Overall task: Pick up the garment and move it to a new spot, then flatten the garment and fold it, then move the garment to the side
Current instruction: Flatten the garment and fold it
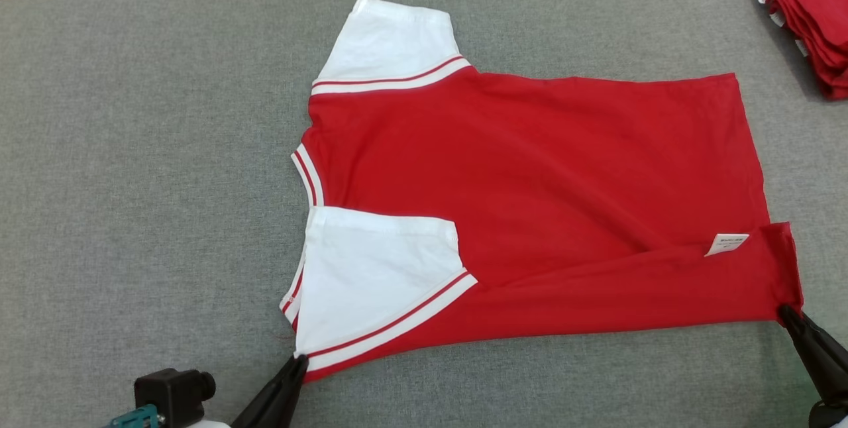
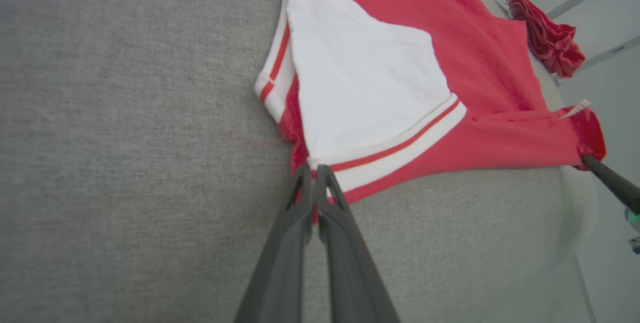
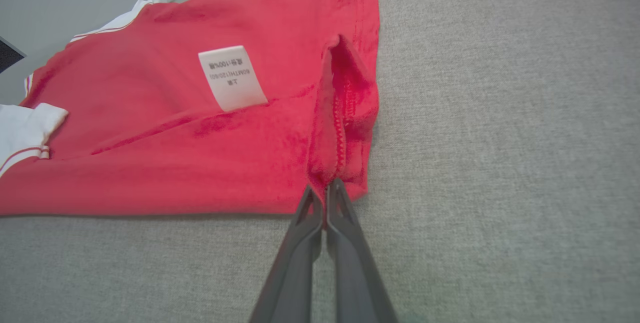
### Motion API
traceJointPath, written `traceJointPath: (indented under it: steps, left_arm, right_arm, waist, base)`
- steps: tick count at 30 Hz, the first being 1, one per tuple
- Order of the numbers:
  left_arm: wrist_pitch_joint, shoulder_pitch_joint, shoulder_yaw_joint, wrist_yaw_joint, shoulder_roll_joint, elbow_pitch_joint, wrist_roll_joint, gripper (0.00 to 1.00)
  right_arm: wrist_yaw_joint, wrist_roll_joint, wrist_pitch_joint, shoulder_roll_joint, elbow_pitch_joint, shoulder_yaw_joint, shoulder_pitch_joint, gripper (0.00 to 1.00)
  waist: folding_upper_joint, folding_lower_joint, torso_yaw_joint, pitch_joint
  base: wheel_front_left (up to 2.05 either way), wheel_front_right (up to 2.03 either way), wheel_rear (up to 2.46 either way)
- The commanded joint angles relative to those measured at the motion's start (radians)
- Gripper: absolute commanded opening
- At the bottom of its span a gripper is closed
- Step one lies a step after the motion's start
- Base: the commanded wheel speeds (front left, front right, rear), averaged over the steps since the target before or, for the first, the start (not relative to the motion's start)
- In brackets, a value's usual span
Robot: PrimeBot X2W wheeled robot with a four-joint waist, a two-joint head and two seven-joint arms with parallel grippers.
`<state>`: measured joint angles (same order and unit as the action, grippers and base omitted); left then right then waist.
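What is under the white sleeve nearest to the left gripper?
The near white sleeve lies on the shirt's red body; the part beneath it is hidden.

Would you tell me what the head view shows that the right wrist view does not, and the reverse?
Head view's own: the whole shirt laid out, and the left gripper shut on the near sleeve's corner. Right wrist view's own: the print on the label, and the hem stitching bunched where the right gripper pinches it. Shared: the red shirt, the label, the right gripper shut on the hem corner, the grey table.
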<state>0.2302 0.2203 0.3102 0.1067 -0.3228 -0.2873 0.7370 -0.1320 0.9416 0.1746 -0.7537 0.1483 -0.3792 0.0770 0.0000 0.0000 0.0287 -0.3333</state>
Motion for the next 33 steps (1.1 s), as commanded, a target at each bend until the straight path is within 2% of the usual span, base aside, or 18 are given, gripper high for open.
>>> traceJointPath:
  steps: [1, 3, 4, 5, 11, 16, 19, 23, 29, 33]
  left_arm:
    - [0.003, 0.004, 0.003, 0.005, 0.000, 0.007, -0.008, 0.00]
    - [0.005, 0.006, 0.009, 0.009, 0.002, 0.020, -0.010, 0.44]
    - [0.006, 0.007, 0.012, 0.010, 0.000, 0.027, -0.016, 0.69]
    - [0.008, 0.009, 0.013, 0.016, -0.002, 0.034, -0.023, 1.00]
    - [-0.019, -0.004, 0.001, 0.035, -0.002, 0.012, -0.047, 1.00]
    - [-0.038, -0.108, -0.051, 0.051, -0.035, -0.040, -0.089, 1.00]
    - [0.005, -0.237, -0.060, 0.030, -0.061, -0.040, -0.095, 1.00]
    - [0.104, -0.474, -0.070, -0.003, -0.112, 0.030, -0.107, 1.00]
    - [0.277, -0.841, -0.028, -0.064, -0.162, 0.234, -0.126, 1.00]
    - [0.350, -1.032, 0.014, -0.102, -0.154, 0.387, -0.149, 1.00]
  right_arm:
    - [0.003, 0.007, -0.002, -0.005, 0.005, 0.000, 0.005, 1.00]
    - [0.003, 0.007, -0.001, -0.011, 0.011, 0.006, 0.012, 1.00]
    - [0.003, 0.006, -0.001, -0.016, 0.015, 0.012, 0.018, 1.00]
    - [0.003, 0.005, -0.001, -0.019, 0.018, 0.018, 0.024, 1.00]
    - [0.003, -0.029, 0.003, -0.035, 0.012, 0.080, 0.048, 1.00]
    - [0.003, -0.137, 0.037, 0.025, 0.016, 0.150, -0.014, 1.00]
    - [0.003, -0.190, 0.032, 0.080, 0.011, 0.145, -0.058, 1.00]
    - [0.003, -0.241, 0.007, 0.133, -0.001, 0.112, -0.135, 1.00]
    - [0.003, -0.295, 0.019, 0.212, 0.001, 0.065, -0.269, 1.00]
    - [0.003, -0.321, 0.053, 0.267, 0.019, 0.031, -0.341, 1.00]
  waist:
    - [0.0000, 0.0000, 0.003, 0.009]
    - [0.0000, 0.0000, 0.005, 0.022]
    - [0.0000, 0.0000, 0.006, 0.029]
    - [0.0000, 0.0000, 0.007, 0.035]
    - [0.0000, 0.0000, 0.014, 0.055]
    - [0.0000, 0.0000, 0.021, 0.050]
    - [0.0000, 0.0000, 0.024, 0.033]
    - [0.0000, 0.0000, 0.041, -0.013]
    - [0.0000, 0.0000, 0.098, -0.115]
    - [0.0000, 0.0000, 0.143, -0.181]
  base:
    - [0.00, 0.00, 0.00]
    - [0.00, 0.00, 0.00]
    - [0.00, 0.00, 0.00]
    - [0.00, 0.00, 0.00]
    - [0.00, 0.00, 0.00]
    - [0.00, 0.00, 0.00]
    - [0.00, 0.00, 0.00]
    - [0.00, 0.00, 0.00]
    - [0.00, 0.00, 0.00]
    - [0.00, 0.00, 0.00]
